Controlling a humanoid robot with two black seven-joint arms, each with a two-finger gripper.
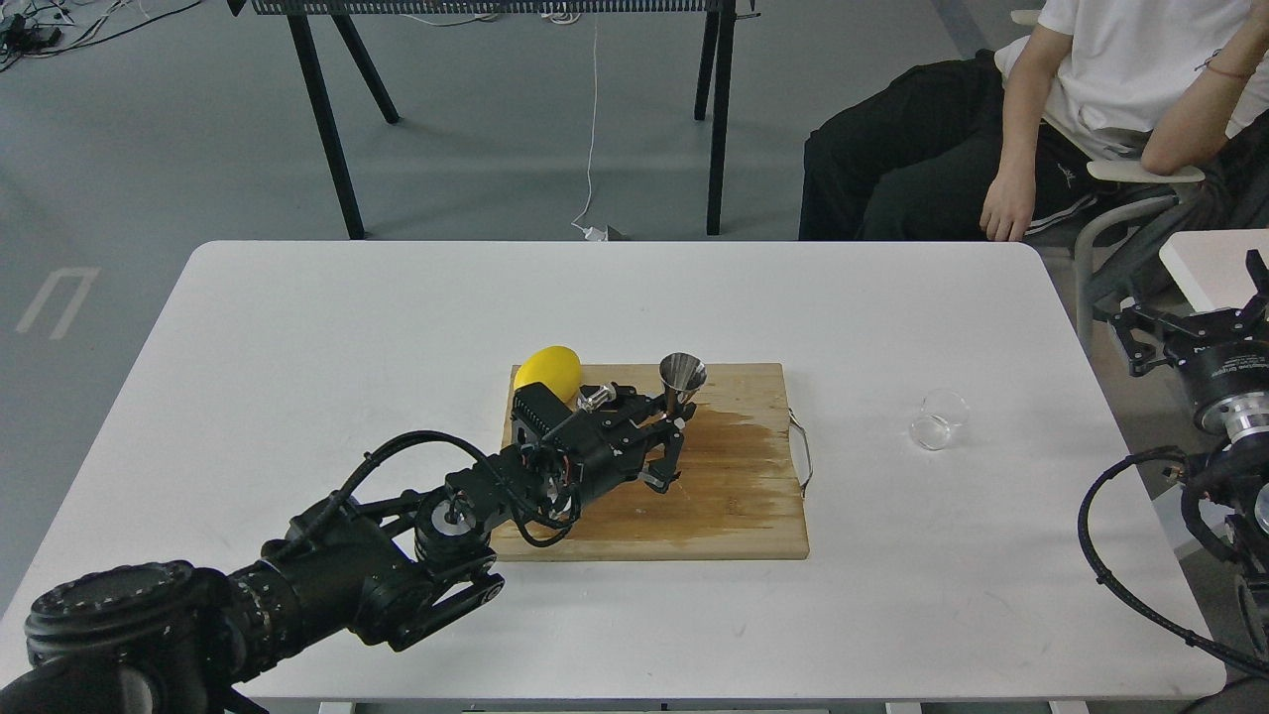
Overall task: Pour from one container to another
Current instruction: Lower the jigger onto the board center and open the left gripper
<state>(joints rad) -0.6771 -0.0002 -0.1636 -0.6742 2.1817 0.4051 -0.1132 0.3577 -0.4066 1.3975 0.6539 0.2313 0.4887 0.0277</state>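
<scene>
My left gripper (pixel 671 428) hangs low over the wooden cutting board (pixel 734 516), shut on the waist of the shiny steel jigger (pixel 682 375). The jigger stands upright with its mouth facing up, and its lower cone is hidden among the fingers. The clear glass cup (pixel 938 419) stands alone on the white table, right of the board's metal handle. My right gripper (pixel 1195 315) is off the table's right edge, well behind and to the right of the cup, its fingers spread apart and holding nothing.
A yellow lemon (pixel 548 369) lies on the board's far left corner, partly behind my left arm. A seated person (pixel 1081 109) is beyond the table's far right corner. A black-legged stand (pixel 327 119) is behind the table.
</scene>
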